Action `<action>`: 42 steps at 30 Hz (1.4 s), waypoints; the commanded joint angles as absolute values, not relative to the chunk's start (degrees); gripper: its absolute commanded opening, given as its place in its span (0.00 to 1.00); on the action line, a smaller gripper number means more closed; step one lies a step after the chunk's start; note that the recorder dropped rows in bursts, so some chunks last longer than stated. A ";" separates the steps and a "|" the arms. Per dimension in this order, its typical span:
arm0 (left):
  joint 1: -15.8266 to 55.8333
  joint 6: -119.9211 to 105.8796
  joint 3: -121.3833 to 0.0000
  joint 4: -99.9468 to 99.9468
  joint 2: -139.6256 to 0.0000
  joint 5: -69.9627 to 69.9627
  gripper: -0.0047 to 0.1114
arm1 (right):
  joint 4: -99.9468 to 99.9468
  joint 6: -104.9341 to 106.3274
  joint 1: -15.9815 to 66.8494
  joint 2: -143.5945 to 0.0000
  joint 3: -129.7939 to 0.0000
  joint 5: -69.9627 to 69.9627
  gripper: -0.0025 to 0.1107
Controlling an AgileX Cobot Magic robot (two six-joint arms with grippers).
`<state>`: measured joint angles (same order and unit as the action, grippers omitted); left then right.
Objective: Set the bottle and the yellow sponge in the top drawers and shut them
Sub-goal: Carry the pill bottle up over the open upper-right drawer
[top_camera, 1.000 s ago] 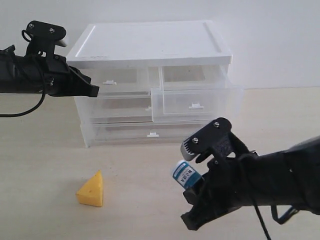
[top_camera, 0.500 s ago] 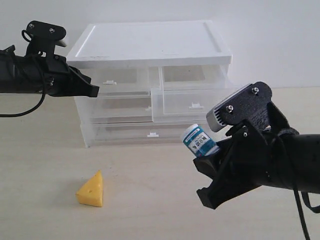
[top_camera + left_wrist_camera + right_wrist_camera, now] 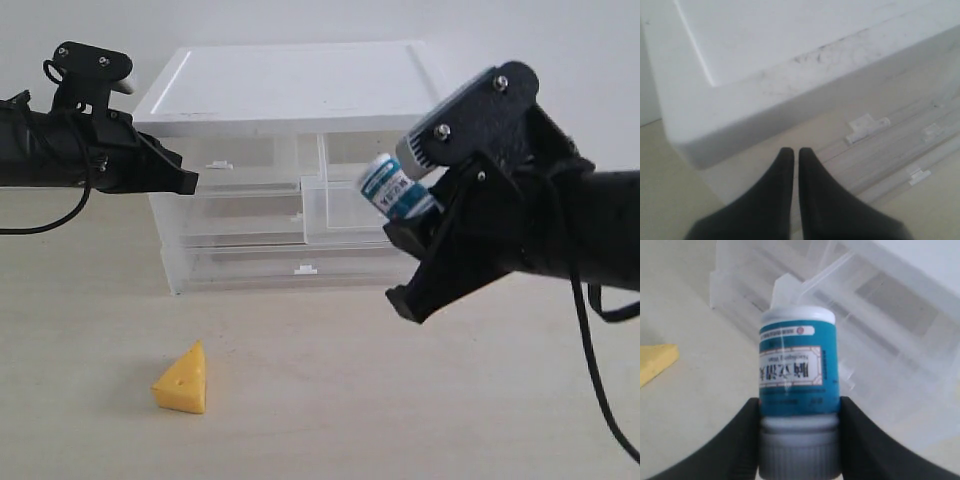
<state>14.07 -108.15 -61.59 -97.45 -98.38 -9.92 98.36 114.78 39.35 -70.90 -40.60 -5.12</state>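
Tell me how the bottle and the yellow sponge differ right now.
The bottle is held off the table between the right fingers; the yellow sponge lies on it, untouched. The bottle is a teal-labelled cylinder; the yellow sponge is a wedge. Neither is stowed yet.

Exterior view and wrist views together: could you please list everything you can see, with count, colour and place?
drawer cabinet: one, white top, translucent body, back of table
top drawers: two, translucent; right one pulled out, left one closed
full-width drawers: two, translucent, below them
yellow sponge: one, yellow, on table before cabinet
bottle: one, white with teal label, in the air before the open drawer
table: one, beige
left hand: black, shut, empty, by cabinet's upper left corner
right hand: black, gripping the bottle
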 commanded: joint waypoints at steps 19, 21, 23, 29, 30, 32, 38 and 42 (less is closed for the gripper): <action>13.89 -108.33 -61.45 -97.43 -98.39 -9.96 0.07 | 55.03 121.98 38.79 -78.95 -51.54 -18.36 0.02; 13.89 -108.33 -61.45 -97.43 -98.39 -9.96 0.07 | 53.44 121.98 38.22 -78.95 -51.54 -17.76 0.02; 13.89 -108.33 -61.45 -97.43 -98.39 -10.09 0.07 | 51.11 121.98 38.22 -79.05 -51.54 -16.73 0.02; 13.89 -108.33 -61.33 -97.43 -98.39 -10.09 0.07 | 49.56 121.98 38.22 -81.68 -51.54 -16.44 0.02; 13.89 -108.33 -61.33 -97.43 -98.39 -10.09 0.07 | 49.04 121.98 38.22 -82.08 -51.54 -16.95 0.02; 13.89 -108.33 -61.33 -97.43 -98.39 -10.09 0.07 | 49.04 121.98 38.22 -83.05 -51.54 -19.18 0.02; 13.89 -108.33 -61.33 -97.43 -98.39 -10.09 0.07 | 50.16 121.98 37.61 -85.87 -54.38 -19.06 0.02; 13.89 -108.33 -61.33 -97.43 -98.39 -10.09 0.07 | 52.51 121.98 37.61 -86.64 -54.85 -19.06 0.02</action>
